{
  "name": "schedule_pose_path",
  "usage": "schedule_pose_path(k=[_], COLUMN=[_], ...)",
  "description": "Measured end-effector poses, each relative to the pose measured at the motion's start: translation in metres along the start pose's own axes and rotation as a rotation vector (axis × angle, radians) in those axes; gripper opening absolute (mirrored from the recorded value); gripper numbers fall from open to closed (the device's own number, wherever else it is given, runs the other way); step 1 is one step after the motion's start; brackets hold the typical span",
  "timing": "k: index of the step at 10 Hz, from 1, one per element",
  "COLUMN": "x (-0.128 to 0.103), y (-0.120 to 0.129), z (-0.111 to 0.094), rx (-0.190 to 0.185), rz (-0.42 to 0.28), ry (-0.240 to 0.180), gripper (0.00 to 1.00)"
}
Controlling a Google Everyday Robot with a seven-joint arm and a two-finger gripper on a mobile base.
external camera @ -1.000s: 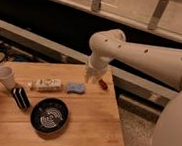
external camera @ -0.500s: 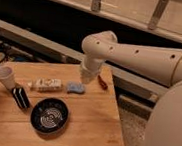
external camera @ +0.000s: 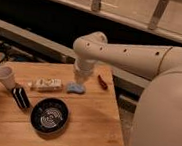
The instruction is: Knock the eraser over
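Observation:
The eraser (external camera: 19,97) is a dark block with a pale stripe, on the left part of the wooden table (external camera: 93,118), between a white cup and a black bowl. I cannot tell whether it stands or lies. My gripper (external camera: 78,79) hangs from the white arm (external camera: 122,54) over the table's middle back. It is high above a blue sponge (external camera: 75,88) and well to the right of the eraser, apart from it.
A white cup (external camera: 5,76) stands at the far left. A white packaged bar (external camera: 46,85) lies between the eraser and the sponge. A black round bowl (external camera: 50,115) sits in front. A red item (external camera: 102,82) lies at the back right. The table's right edge is near.
The arm has swung left. The gripper has moved from beside the red item to over the blue sponge. The objects on the table have not moved.

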Motion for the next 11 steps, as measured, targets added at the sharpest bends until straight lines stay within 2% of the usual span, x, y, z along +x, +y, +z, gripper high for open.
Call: schedule_pose_path(k=[3, 6, 9, 11], x=[-0.007, -0.005, -0.015, -0.013], y=[0.023, 0.017, 0.037, 0.033], z=[0.016, 0.021, 0.029, 0.033], rx=[0.004, 0.016, 0.02, 0.031], rz=[-0.02, -0.028, -0.049, -0.053], ry=[0.002, 0.0, -0.001, 0.003], gripper=[0.0, 0.0, 0.0, 0.0])
